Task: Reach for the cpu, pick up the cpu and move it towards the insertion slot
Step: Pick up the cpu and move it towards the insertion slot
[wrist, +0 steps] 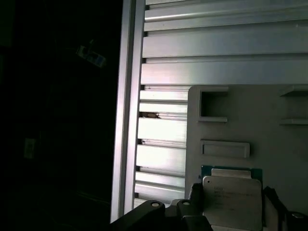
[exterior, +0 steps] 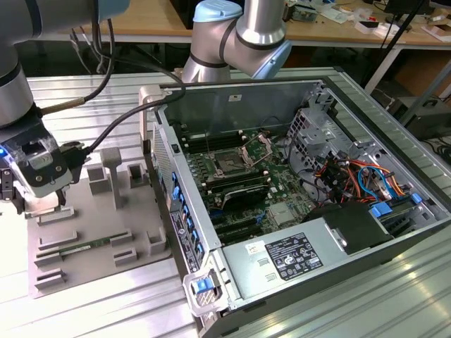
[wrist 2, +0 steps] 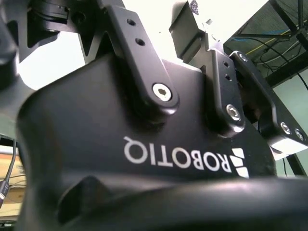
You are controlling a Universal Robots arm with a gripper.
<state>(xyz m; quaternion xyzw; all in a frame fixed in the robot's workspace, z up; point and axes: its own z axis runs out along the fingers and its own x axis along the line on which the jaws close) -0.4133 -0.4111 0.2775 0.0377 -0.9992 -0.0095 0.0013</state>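
The cpu [wrist: 231, 208], a flat silver square on a green base, lies low over the grey fixture plate [wrist: 269, 125] in the first wrist view. My gripper [wrist: 232, 195] straddles it, a dark finger pressed against each of two opposite edges, shut on it. In the exterior view the gripper [exterior: 35, 204] hangs at the far left over the fixture plate [exterior: 106, 232], the cpu showing between its fingers. The insertion slot [exterior: 229, 164], a dark square socket with its bracket swung up, sits on the green motherboard inside the open computer case, well off to the exterior view's right of the gripper.
A long green memory stick [exterior: 81, 248] lies on the fixture plate among raised grey blocks [exterior: 111, 172]. The case wall [exterior: 176, 204] stands between plate and motherboard. Cables and a power supply [exterior: 289, 257] fill the case. Ribbed aluminium table [wrist: 163, 144] surrounds the plate.
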